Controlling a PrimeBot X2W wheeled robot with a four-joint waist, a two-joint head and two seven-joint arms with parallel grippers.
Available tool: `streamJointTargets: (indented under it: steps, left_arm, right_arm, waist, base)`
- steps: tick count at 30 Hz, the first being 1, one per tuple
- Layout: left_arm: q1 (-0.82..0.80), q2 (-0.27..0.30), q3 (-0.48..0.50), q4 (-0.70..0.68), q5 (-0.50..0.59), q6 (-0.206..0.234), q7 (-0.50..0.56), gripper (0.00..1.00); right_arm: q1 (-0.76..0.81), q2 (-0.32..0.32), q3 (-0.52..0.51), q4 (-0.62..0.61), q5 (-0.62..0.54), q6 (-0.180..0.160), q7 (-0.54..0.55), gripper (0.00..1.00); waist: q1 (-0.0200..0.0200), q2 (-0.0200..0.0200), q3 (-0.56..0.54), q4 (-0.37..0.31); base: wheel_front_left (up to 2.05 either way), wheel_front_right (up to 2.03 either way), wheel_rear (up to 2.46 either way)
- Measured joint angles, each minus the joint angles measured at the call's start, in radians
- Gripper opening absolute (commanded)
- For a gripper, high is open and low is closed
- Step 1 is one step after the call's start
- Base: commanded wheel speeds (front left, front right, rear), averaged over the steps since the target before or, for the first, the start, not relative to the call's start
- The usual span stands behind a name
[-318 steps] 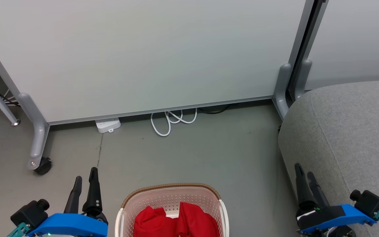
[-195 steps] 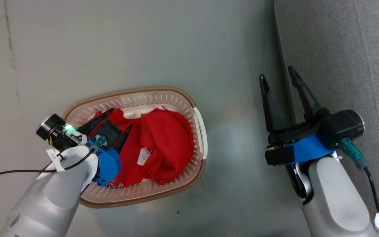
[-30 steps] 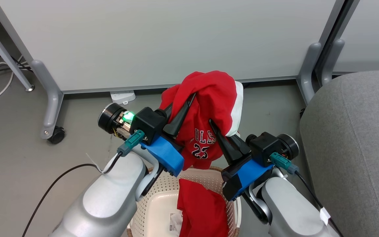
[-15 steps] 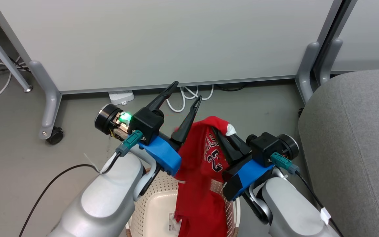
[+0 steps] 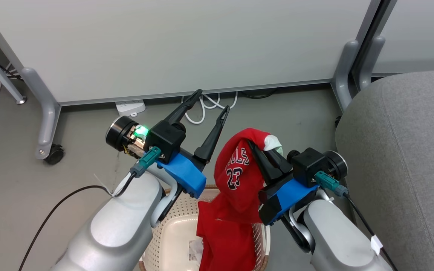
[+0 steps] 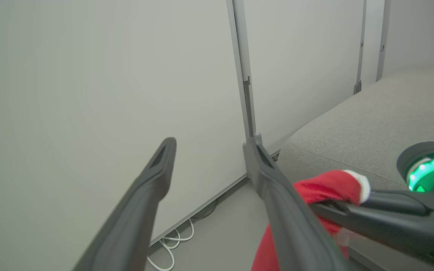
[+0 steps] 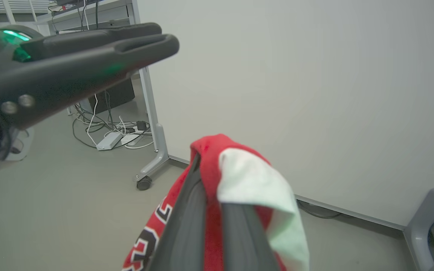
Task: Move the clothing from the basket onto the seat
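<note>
The jersey [image 5: 236, 169] is being gripped by the tightly closed right claw [image 5: 254, 146] and is being dangled over the basket [image 5: 171, 210], near the seat [image 5: 401, 150]. The left claw [image 5: 212, 100] is being held wide open, empty, just beside it.

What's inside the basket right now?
The basket shows its bare cream bottom and a paper label on the left. Another red garment, lying below the one in the right gripper, covers the right side; anything beneath it is hidden.
</note>
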Motion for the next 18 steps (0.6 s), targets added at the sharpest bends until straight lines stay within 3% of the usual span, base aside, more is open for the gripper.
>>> streamJointTargets:
  steps: [10,18]
  left_arm:
    - [-0.022,0.016,-0.004,-0.02,0.005,-0.002,-0.001,1.0]
    - [-0.05,0.025,-0.016,-0.043,0.013,-0.005,0.007,1.0]
  right_arm:
    - [-0.025,0.0,-0.085,-0.042,-0.05,0.0,0.0,0.0]
    - [-0.038,0.0,-0.194,-0.115,-0.096,0.0,0.0,0.0]
  waist:
    - [0.0,0.0,0.055,-0.061]
    - [0.0002,0.0,0.119,-0.149]
  base:
    - [0.0,0.0,0.0]
    - [0.0,0.0,0.0]
